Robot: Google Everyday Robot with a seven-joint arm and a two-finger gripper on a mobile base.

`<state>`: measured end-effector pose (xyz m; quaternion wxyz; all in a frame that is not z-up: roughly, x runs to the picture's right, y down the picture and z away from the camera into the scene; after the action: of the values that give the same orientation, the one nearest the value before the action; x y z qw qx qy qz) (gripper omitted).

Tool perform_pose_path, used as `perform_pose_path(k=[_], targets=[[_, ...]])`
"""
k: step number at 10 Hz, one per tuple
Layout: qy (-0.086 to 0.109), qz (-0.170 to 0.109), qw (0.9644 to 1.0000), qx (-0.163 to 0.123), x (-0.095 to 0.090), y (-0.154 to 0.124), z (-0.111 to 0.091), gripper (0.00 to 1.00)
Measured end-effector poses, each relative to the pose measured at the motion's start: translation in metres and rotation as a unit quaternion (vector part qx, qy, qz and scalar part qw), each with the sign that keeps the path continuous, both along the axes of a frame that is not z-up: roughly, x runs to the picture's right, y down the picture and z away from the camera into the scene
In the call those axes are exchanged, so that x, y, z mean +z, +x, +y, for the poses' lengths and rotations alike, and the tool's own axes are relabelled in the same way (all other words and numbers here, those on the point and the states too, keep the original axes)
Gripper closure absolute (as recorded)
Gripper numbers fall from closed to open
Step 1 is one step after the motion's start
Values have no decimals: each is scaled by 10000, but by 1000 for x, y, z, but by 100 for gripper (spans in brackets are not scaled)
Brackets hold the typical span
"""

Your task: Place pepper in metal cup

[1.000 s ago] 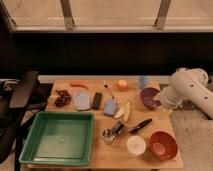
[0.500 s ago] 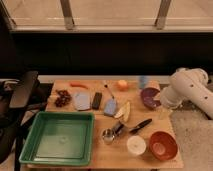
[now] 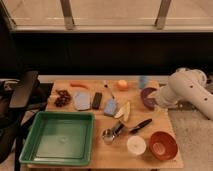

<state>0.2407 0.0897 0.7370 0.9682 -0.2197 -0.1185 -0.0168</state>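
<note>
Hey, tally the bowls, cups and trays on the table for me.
Bowls: 2, purple bowl and red-brown bowl
Cups: 3, metal cup, white cup, blue cup
Trays: 1, green tray
Total: 6
Gripper: at the purple bowl's right side.

Arm (image 3: 192, 91): white, thick, smooth rounded shell, bulbous joint segments, faint dark dots on casing. Gripper (image 3: 151, 98) at arm's tip, over right side of table (image 3: 107, 156).
</note>
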Motion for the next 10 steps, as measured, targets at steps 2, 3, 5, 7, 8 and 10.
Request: perform_pose_path(k=[2,3,5,7,8,10], targets=[[133,-225,9995,-201,0,-30,-7,34],[228,-399,9981,-399,0,-60,-12,34],[291,-654,9957,-594,-2,-102,-17,34],[299,-901,9927,-748,-3,-136,-20,34],[303,-866,9930,-744,-3,-132,-19,34],[301,-883,9928,-755,-3,-135,-20,34]])
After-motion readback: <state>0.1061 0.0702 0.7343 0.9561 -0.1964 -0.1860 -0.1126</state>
